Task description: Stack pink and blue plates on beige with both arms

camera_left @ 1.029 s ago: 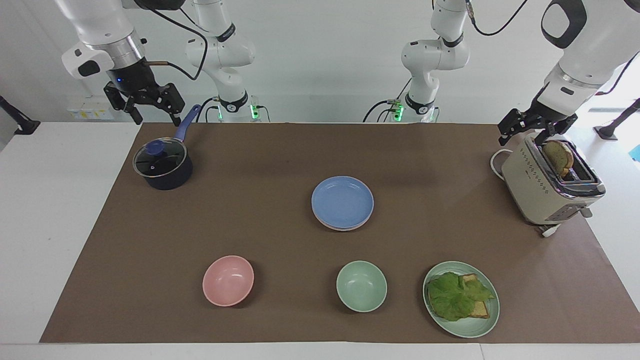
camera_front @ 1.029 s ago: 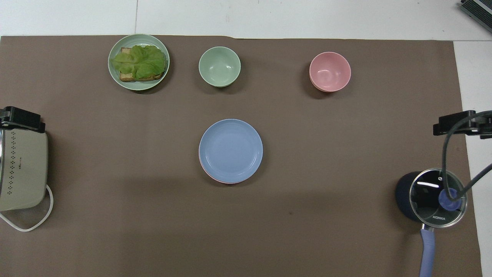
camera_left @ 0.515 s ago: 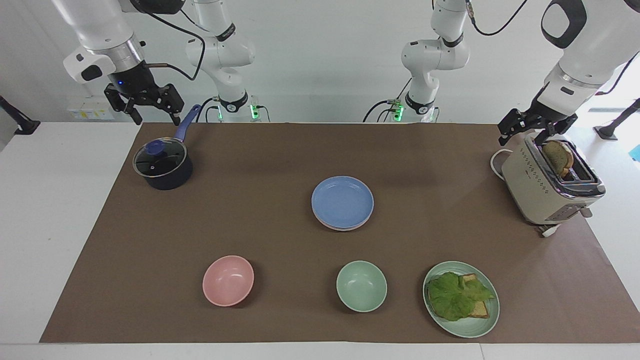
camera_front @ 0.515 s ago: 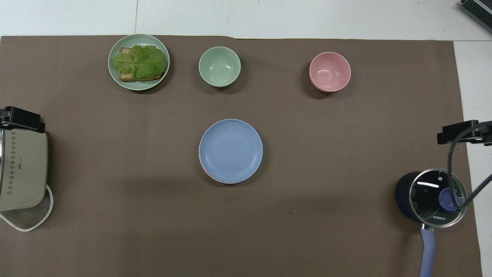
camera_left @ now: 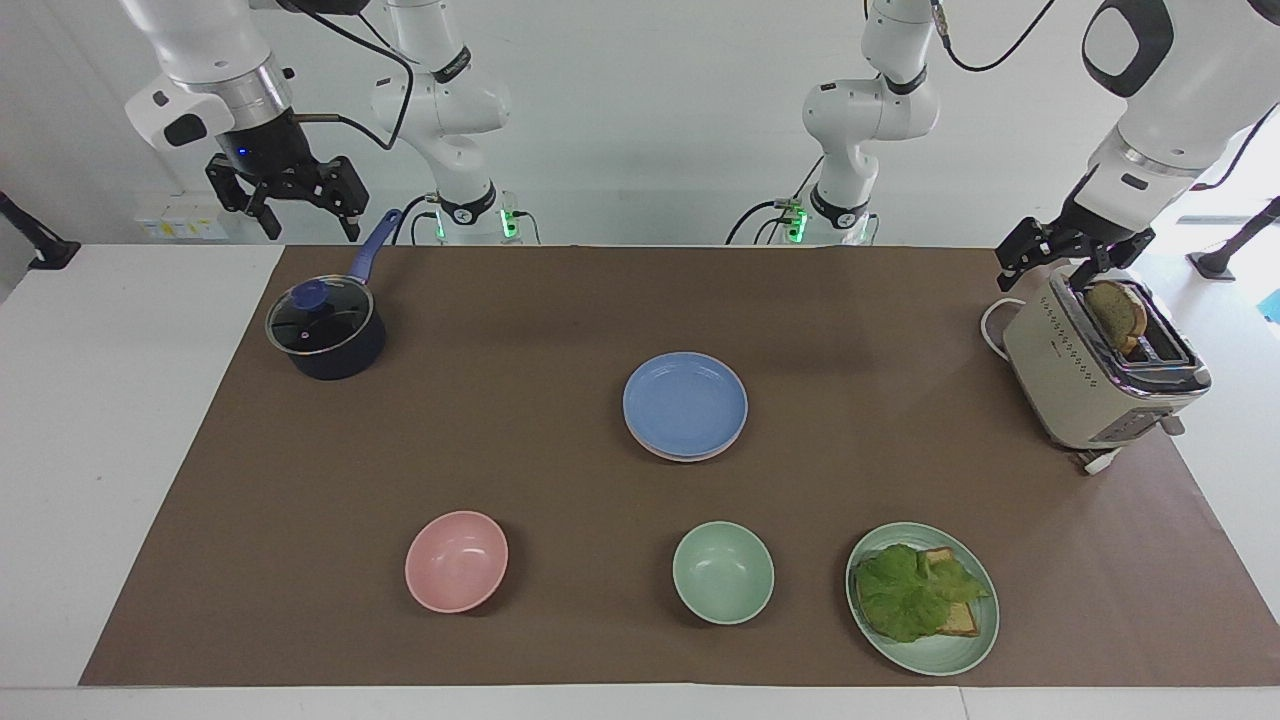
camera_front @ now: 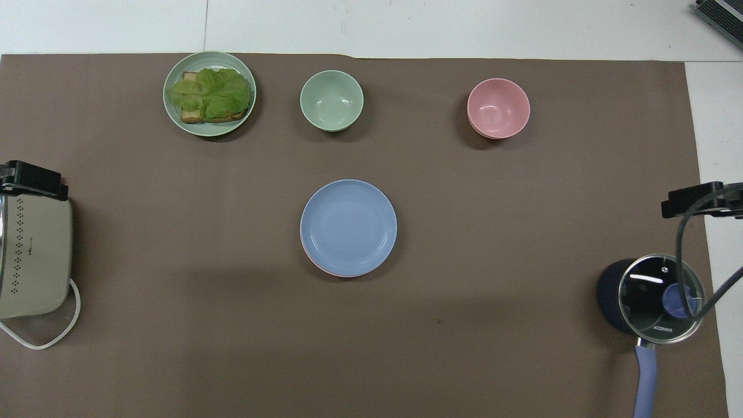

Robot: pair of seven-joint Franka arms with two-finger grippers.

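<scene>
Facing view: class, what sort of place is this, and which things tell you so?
Probably a robotics lab set up as a mock kitchen: two robot arms mounted at a table, with a toaster, a lidded pot and stacked plates.

One camera looks from high across the table (camera_left: 120,420) toward the robots; the other looks steeply down from their end. Both share the brown mat (camera_front: 174,232).

Under the blue plate (camera_front: 348,226) we see only a thin pink rim (camera_front: 310,262), any beige plate hidden from us, toaster (camera_front: 32,255) cut by the overhead view's edge, saucepan handle (camera_front: 644,380) cropped too.
</scene>
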